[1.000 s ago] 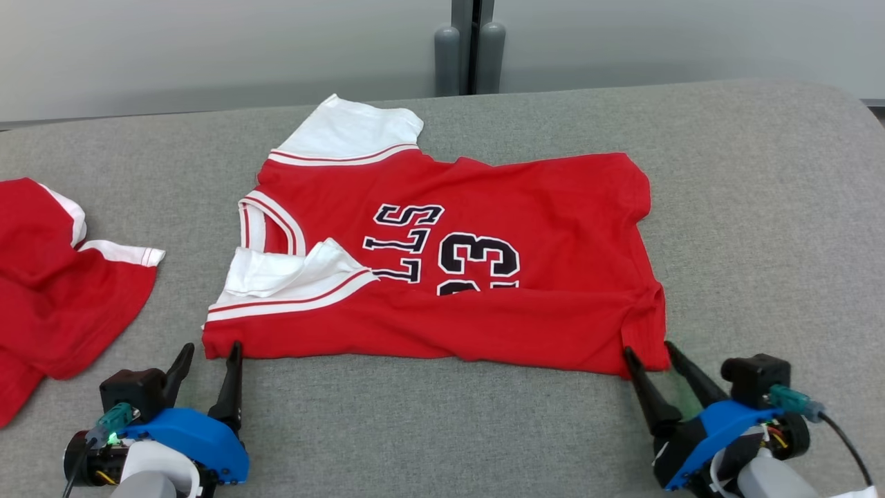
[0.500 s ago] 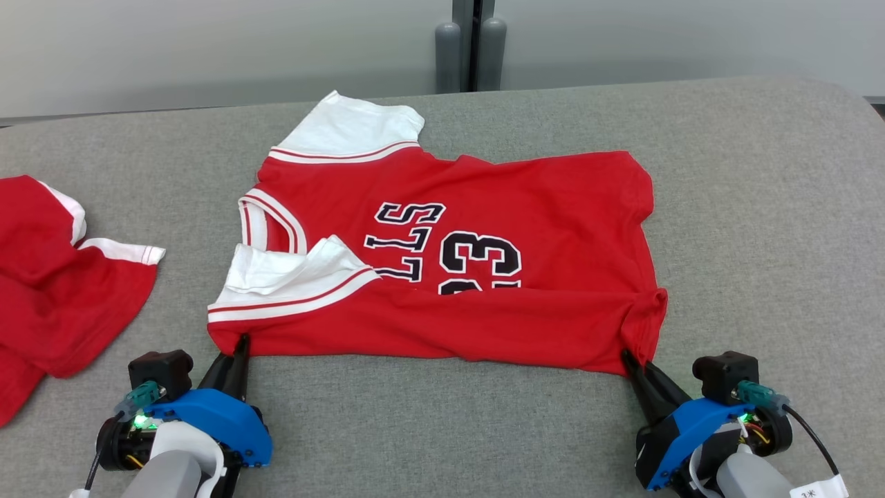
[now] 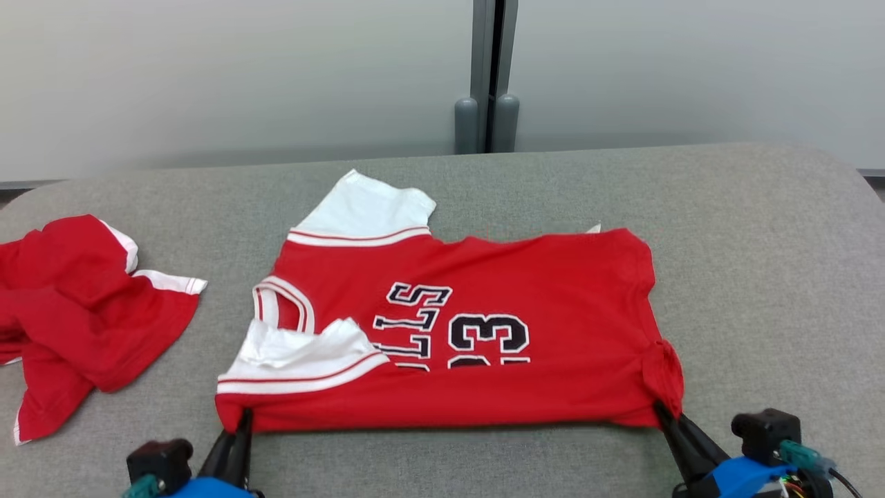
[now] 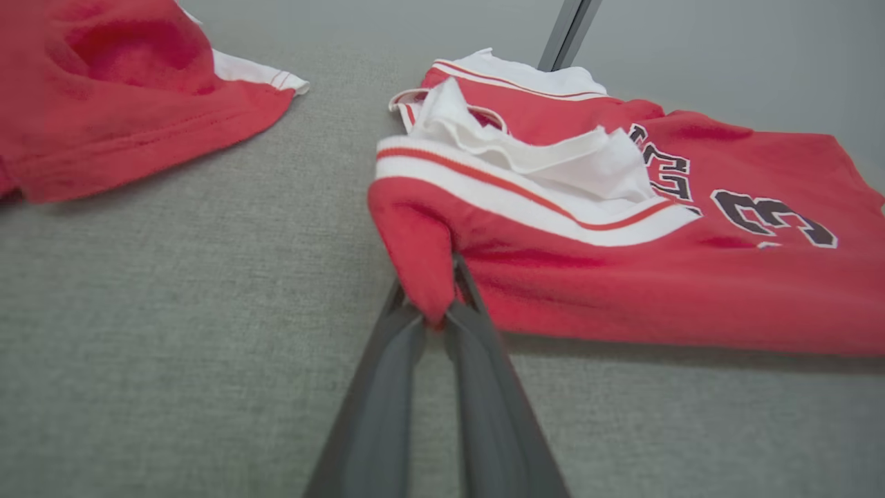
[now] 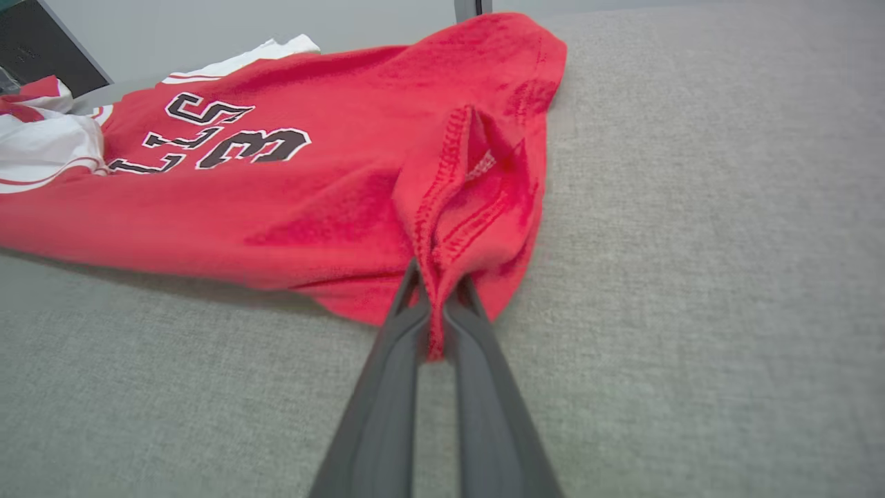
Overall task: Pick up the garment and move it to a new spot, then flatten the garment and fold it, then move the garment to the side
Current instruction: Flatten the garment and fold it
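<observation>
Now, head view: the red jersey (image 3: pixel 484 325) lies with its near half folded over, close to the front edge of the grey padded table (image 3: pixel 760 277). A second red garment (image 3: pixel 76 311) sits well apart to its left. My left gripper (image 3: pixel 242 418) pinches the near shoulder corner, and my right gripper (image 3: pixel 662 409) pinches the near hem corner.

Left wrist view: jaws closed on a bunched nub of red cloth below the white sleeve band (image 4: pixel 525 200).

Right wrist view: jaws closed on the stitched hem (image 5: pixel 449 207), fabric puckered upward.

My read: a light, limp knit, not slippery, nothing fragile. It will sag between holds. Corners are the right purchase; I'd hold both taut so the fold doesn't slump.
</observation>
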{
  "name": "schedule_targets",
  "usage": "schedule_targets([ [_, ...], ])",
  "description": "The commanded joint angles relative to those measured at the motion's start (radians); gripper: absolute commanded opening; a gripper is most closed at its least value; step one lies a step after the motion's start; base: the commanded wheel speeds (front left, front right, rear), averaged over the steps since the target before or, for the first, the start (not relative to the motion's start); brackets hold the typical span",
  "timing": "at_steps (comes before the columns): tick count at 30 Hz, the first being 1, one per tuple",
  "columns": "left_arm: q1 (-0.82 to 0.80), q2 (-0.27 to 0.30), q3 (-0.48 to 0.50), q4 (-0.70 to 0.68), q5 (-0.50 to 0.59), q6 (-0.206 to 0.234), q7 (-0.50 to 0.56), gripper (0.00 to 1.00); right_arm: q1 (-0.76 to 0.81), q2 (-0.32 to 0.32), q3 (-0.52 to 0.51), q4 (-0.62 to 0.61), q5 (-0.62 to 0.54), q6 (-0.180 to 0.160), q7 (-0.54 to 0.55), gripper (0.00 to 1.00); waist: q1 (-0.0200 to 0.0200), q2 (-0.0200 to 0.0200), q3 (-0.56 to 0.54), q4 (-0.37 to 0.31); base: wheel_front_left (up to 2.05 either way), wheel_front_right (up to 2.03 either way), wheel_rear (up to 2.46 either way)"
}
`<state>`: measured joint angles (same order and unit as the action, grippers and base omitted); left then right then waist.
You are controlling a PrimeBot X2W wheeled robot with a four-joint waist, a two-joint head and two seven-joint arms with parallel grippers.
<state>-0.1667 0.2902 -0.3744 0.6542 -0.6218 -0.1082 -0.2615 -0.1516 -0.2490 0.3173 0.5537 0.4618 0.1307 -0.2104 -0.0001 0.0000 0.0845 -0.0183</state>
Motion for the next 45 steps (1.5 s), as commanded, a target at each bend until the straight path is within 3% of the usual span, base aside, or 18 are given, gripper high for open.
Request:
schedule_targets([
  [1, 0.073, -0.001, 0.014, -0.068, 0.007, 0.04, -0.004, 0.0, 0.053, -0.027, -0.019, -0.047, 0.002, 0.0, 0.021, 0.0, 0.0001, 0.0, -0.021, -0.003, 0.0, 0.0, 0.0],
  [6, 0.227, -0.003, 0.006, -0.23, 0.017, 0.12, 0.007, 0.0, 0.17, -0.054, -0.085, -0.178, -0.01, 0.0, 0.094, 0.0, 0.0001, 0.0, -0.036, 0.006, 0.0, 0.0, 0.0],
  [12, 0.332, 0.016, 0.007, -0.359, 0.002, 0.167, 0.048, 0.0, 0.29, -0.029, -0.148, -0.298, -0.023, 0.0, 0.199, 0.0, 0.0001, 0.0, -0.034, 0.016, 0.0, 0.0, 0.0],
  [13, 0.339, 0.02, 0.007, -0.366, 0.001, 0.169, 0.051, 0.19, 0.298, -0.023, -0.15, -0.31, -0.032, 0.0, 0.21, 0.24, 0.0001, 0.0, -0.033, 0.016, 0.0, 0.0, 0.0],
  [14, 0.338, 0.016, 0.008, -0.373, 0.003, 0.174, 0.048, 0.63, 0.3, -0.011, -0.156, -0.322, -0.027, 0.0, 0.213, 0.77, 0.0001, 0.0, -0.032, 0.016, 0.0, 0.0, 0.0],
  [15, 0.335, 0.013, 0.01, -0.375, 0.004, 0.176, 0.045, 1.0, 0.304, -0.002, -0.161, -0.327, -0.027, 0.0, 0.22, 1.0, 0.0001, 0.0, -0.032, 0.015, 0.0, 0.0, 0.0],
  [21, 0.299, 0.014, 0.015, -0.393, 0.038, 0.193, 0.023, 1.0, 0.281, 0.017, -0.183, -0.357, -0.051, 0.0, 0.205, 1.0, 0.0001, 0.0, -0.034, 0.007, 0.0, 0.0, 0.0],
  [30, 0.238, 0.002, 0.138, -0.494, 0.125, 0.204, -0.004, 1.0, 0.201, 0.059, -0.242, -0.397, -0.089, 0.0, 0.081, 1.0, 0.0001, 0.0, -0.027, -0.009, 0.0, 0.0, 0.0],
  [35, 0.215, -0.019, 0.227, -0.562, 0.24, 0.2, -0.004, 1.0, 0.137, 0.083, -0.238, -0.363, -0.126, 0.0, 0.01, 1.0, 0.0001, 0.0, -0.02, -0.01, 0.0, 0.0, 0.0],
  [45, 0.227, -0.037, 0.291, -0.514, 0.367, 0.187, -0.005, 1.0, 0.099, 0.131, -0.253, -0.285, -0.239, 0.0, -0.043, 1.0, 0.0001, 0.0, -0.026, 0.002, 0.0, 0.0, 0.0],
])
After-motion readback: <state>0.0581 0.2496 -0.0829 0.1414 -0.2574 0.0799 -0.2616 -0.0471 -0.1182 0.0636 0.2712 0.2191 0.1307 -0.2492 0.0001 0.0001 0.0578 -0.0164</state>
